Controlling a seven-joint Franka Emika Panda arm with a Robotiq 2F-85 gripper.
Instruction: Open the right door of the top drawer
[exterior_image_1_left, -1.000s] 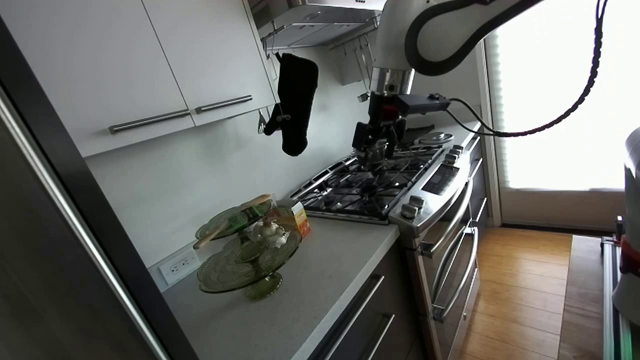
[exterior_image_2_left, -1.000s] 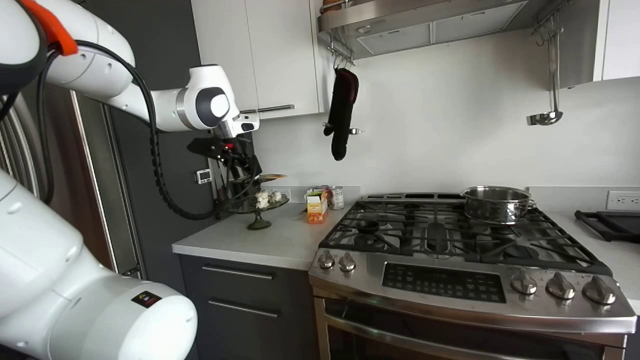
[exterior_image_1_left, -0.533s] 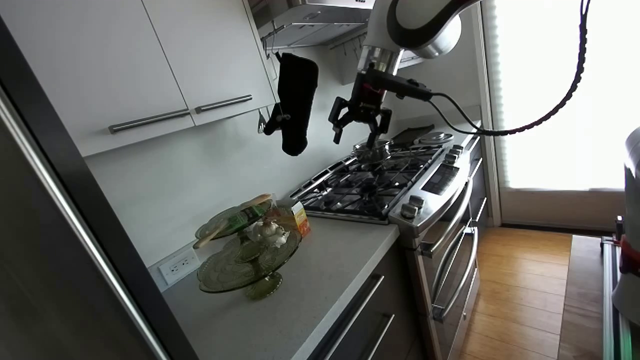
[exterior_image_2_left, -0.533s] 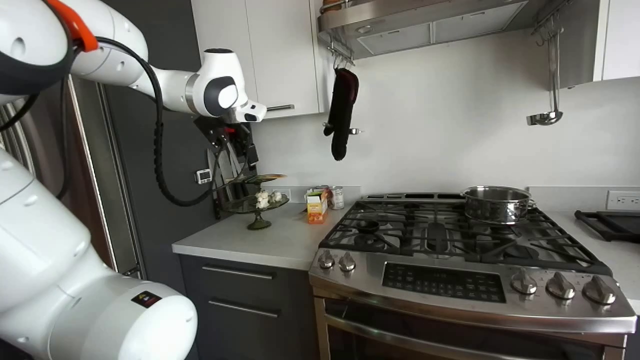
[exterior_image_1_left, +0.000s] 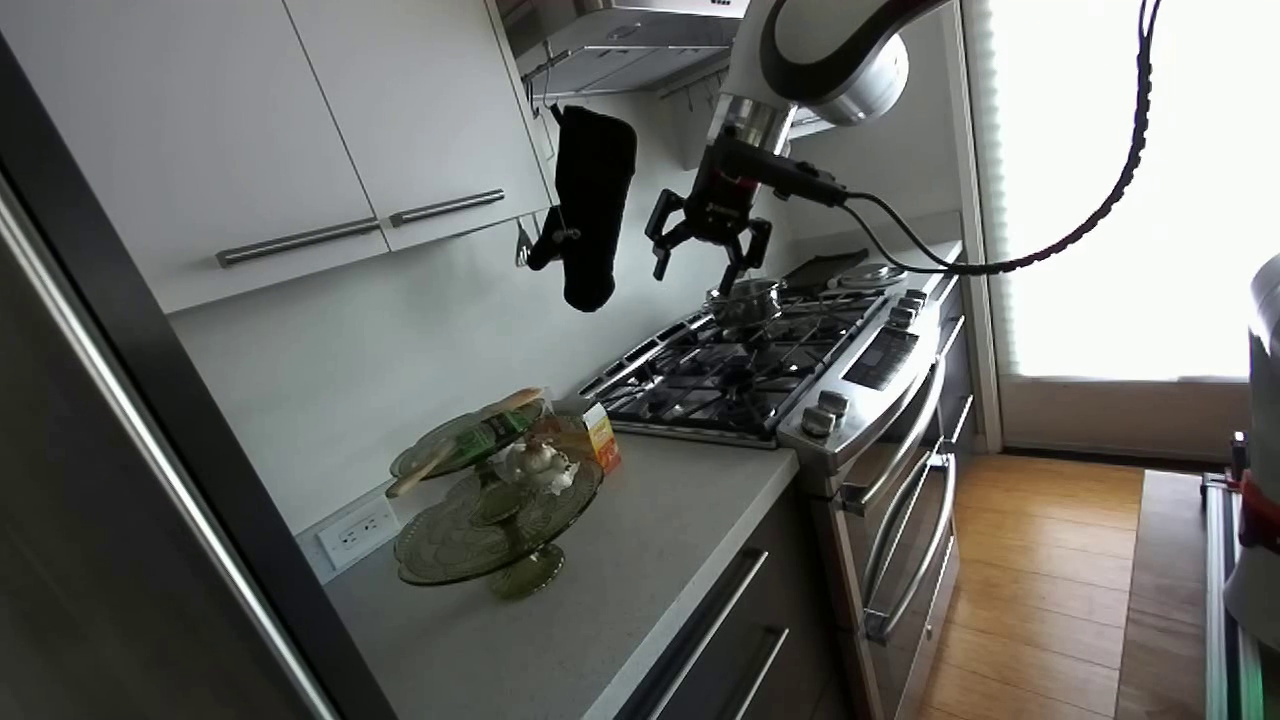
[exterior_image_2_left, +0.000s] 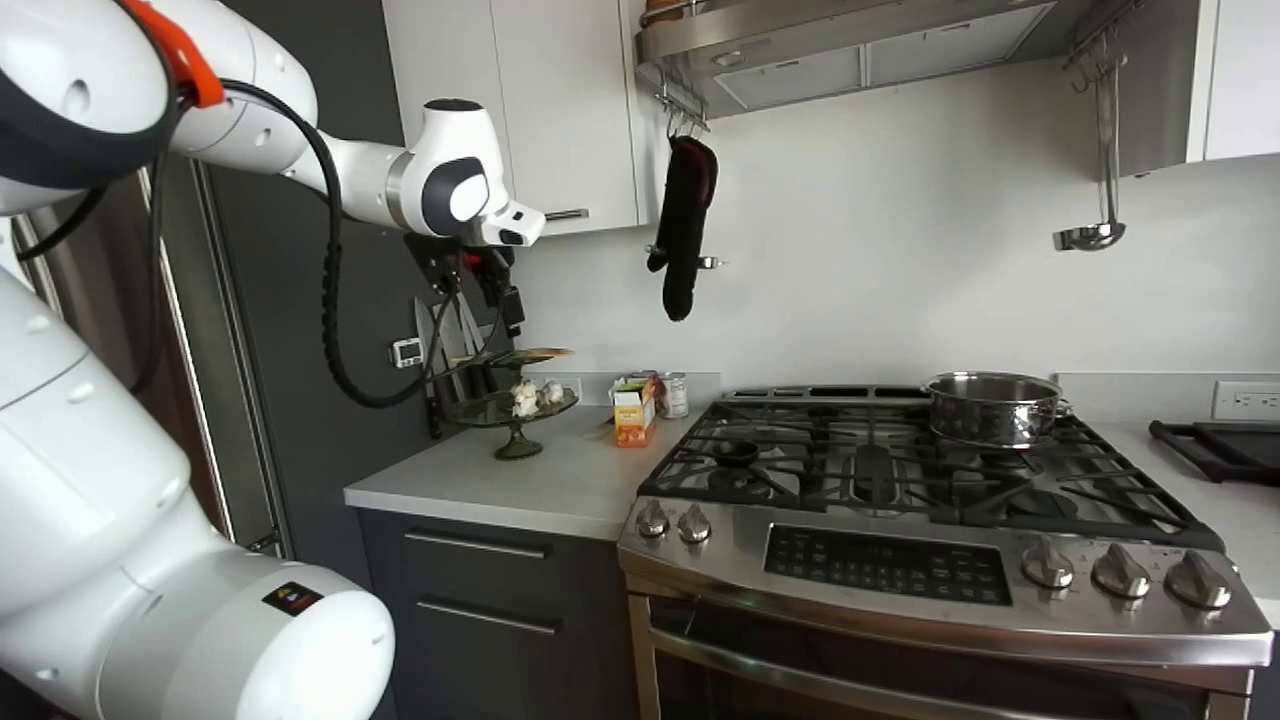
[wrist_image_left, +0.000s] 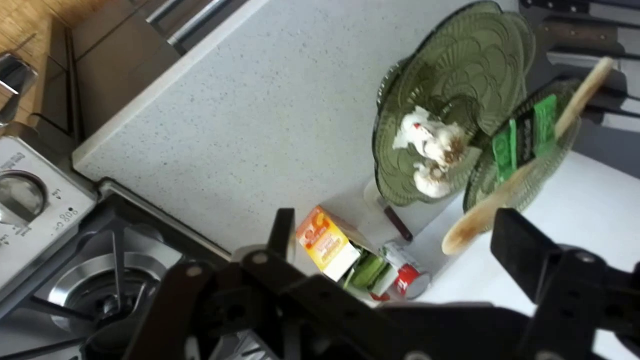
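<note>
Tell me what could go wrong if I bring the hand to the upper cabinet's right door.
Snag: in an exterior view, the dark mitt appears between the open hand and the right handle, so a sideways sweep might catch it.
Mix-up: the left handle ends close beside the right one, so an off-target grip might take the wrong one.
Knock: the wooden spoon overhangs the rim of the smaller green dish, so a low pass might tip it off.

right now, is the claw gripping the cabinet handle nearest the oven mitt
No, in an exterior view the claw hangs open, apart from that cabinet handle.
</note>
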